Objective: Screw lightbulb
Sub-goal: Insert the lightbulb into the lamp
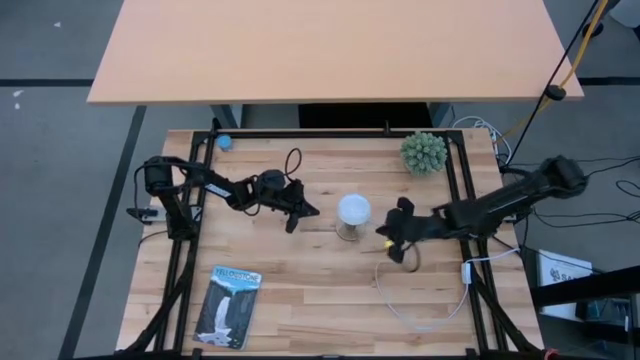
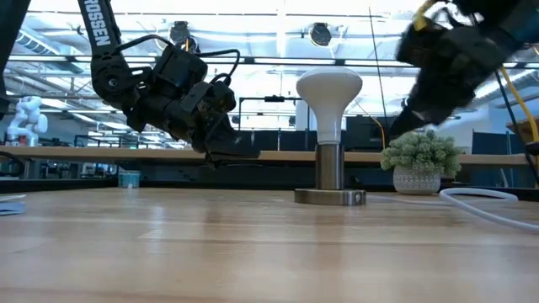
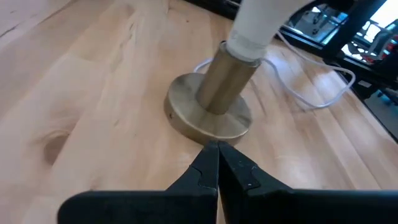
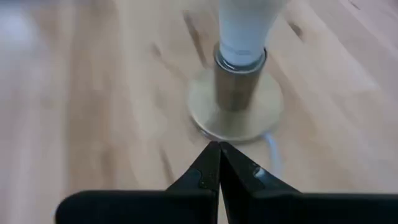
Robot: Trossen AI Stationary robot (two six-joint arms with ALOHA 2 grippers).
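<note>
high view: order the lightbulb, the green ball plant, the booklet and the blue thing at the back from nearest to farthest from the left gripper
1. The lightbulb, standing in its socket just to the right of the left gripper.
2. The small blue object, at the back left corner.
3. The booklet at the front left and the green ball plant at the back right: too close to call.

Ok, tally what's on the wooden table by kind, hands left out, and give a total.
Bulb: 1
Socket base: 1
Cord: 1
Green plant: 1
Booklet: 1
Small blue thing: 1
Total: 6
</note>
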